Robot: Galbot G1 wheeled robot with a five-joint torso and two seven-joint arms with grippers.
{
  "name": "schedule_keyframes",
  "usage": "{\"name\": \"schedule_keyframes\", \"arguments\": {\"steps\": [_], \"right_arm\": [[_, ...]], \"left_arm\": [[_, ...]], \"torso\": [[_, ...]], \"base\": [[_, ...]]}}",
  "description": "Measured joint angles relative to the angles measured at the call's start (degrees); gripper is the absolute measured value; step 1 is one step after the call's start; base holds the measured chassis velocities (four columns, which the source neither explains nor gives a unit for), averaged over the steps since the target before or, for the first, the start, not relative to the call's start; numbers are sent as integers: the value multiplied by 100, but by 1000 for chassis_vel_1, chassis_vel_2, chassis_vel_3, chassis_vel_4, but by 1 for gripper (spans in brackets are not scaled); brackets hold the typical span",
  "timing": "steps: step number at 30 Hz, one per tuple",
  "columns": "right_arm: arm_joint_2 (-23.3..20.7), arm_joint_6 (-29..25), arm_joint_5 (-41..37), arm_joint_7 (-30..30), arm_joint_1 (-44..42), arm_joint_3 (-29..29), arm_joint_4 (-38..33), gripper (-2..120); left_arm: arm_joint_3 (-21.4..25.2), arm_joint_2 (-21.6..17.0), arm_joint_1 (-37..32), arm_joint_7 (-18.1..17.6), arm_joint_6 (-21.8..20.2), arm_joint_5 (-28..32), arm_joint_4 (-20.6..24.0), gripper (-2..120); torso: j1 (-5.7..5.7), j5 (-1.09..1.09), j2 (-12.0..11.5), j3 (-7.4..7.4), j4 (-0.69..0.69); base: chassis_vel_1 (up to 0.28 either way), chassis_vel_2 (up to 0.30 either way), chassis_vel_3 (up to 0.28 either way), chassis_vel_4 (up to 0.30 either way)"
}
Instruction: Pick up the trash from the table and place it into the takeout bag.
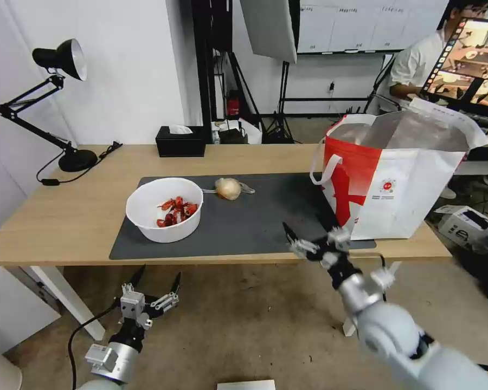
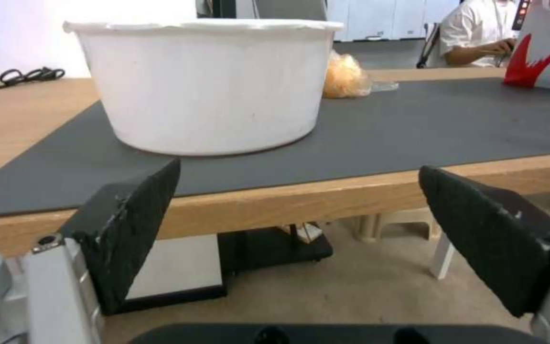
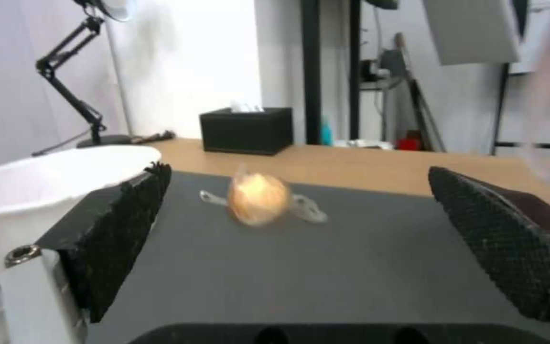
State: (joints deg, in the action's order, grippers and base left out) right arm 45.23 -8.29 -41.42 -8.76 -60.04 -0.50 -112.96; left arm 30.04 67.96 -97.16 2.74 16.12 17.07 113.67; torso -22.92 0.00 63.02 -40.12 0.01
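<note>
A white round bowl [image 1: 164,208] holding red crayfish shells sits on the left of the dark grey mat [image 1: 265,216] on the table [image 1: 65,216]. A clear-wrapped yellowish ball [image 1: 228,188] lies behind it, mid-mat. The red-and-white takeout bag [image 1: 396,173] stands open at the table's right end. My left gripper [image 1: 157,279] is held open in front of the table's front edge, facing the bowl [image 2: 205,81]. My right gripper [image 1: 306,230] is open over the mat's front right, just left of the bag, with the ball [image 3: 257,198] ahead between its fingers and the bowl [image 3: 45,177] beside it.
A black tissue box [image 1: 180,141] stands at the table's back edge and a black desk lamp [image 1: 65,108] at the back left. A person sits behind the bag at a monitor [image 1: 472,65]. Cardboard boxes [image 1: 466,222] lie on the floor to the right.
</note>
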Motion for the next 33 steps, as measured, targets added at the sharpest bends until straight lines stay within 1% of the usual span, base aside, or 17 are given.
{"name": "schedule_keyframes", "arguments": {"steps": [2, 3, 4, 5, 7, 11, 13, 15, 16, 18, 19, 22, 23, 24, 27, 28, 33], "right_arm": [[48, 85, -253, 5, 634, 441, 277, 100], [157, 147, -447, 26, 1110, 831, 555, 100], [157, 147, -447, 26, 1110, 831, 555, 100], [322, 160, -523, 50, 1572, 1177, 973, 100], [743, 162, -558, 77, 2278, 1631, 1702, 100], [825, 162, -563, 77, 2393, 1703, 1838, 100], [1367, 171, -611, 99, 3088, 2138, 2601, 100], [1473, 183, -628, 108, 3219, 2234, 2758, 100], [1729, 227, -679, 106, 3523, 2437, 3134, 100], [2041, 316, -711, 91, 3826, 2639, 3568, 100], [2041, 316, -711, 91, 3826, 2639, 3568, 100], [2702, 705, -576, -97, 4401, 2847, 4548, 100], [2926, 878, -525, -139, 4583, 2862, 4874, 100], [2926, 878, -525, -139, 4583, 2862, 4874, 100], [3365, 1300, -456, -190, 4895, 2867, 5465, 100], [3365, 1300, -456, -190, 4895, 2867, 5465, 100], [3654, 1853, -364, -278, 5055, 2896, 5844, 100]], "left_arm": [[-3, 12, -7, -1, -5, -1, 29, 100], [-1, 23, -11, -3, -10, -3, 42, 100], [-1, 23, -11, -3, -10, -3, 42, 100], [11, 38, -15, -7, -13, -7, 42, 100], [62, 63, -62, -6, -15, -14, 43, 100], [76, 66, -77, -8, -15, -14, 45, 100], [149, 72, -155, -7, -15, -18, 61, 100], [161, 73, -166, -5, -15, -19, 61, 100], [192, 79, -189, -8, -14, -18, 64, 100], [216, 92, -210, -7, -13, -18, 74, 100], [216, 92, -210, -7, -13, -18, 74, 100], [266, 143, -273, -3, -3, -18, 90, 100], [293, 153, -298, -3, 9, -16, 90, 100], [293, 153, -298, -3, 9, -16, 90, 100], [353, 151, -326, -2, 34, 6, 79, 100], [353, 151, -326, -2, 34, 6, 79, 100], [369, 155, -334, 3, 40, 17, 53, 100]], "torso": [[0, 0, 0, 0, 0], [0, -1, 0, 0, -1], [0, -1, 0, 0, -1], [0, -2, 0, 0, -1], [-1, 1, 0, 0, 0], [-1, -1, 0, 0, 0], [0, -2, 0, 0, -1], [0, 0, 0, 0, 0], [-1, -2, 0, 0, 1], [0, -2, 0, 0, 1], [0, -2, 0, 0, 1], [0, -2, 0, 0, -1], [-1, -1, 0, 0, 1], [-1, -1, 0, 0, 1], [0, -1, 0, 1, 1], [0, -1, 0, 1, 1], [0, -1, 0, 1, -1]], "base": [[0, 0, 0, 0], [0, 0, 0, 0], [0, 0, 0, 0], [0, 0, 0, 0], [0, 0, 0, 0], [0, 0, 0, 0], [0, 0, 0, 0], [0, 0, 0, 0], [0, 0, 0, 0], [0, 0, 0, 0], [0, 0, 0, 0], [0, 0, 0, 0], [0, 0, 0, 0], [0, 0, 0, 0], [0, 0, 0, 0], [0, 0, 0, 0], [0, 0, 0, 0]]}}
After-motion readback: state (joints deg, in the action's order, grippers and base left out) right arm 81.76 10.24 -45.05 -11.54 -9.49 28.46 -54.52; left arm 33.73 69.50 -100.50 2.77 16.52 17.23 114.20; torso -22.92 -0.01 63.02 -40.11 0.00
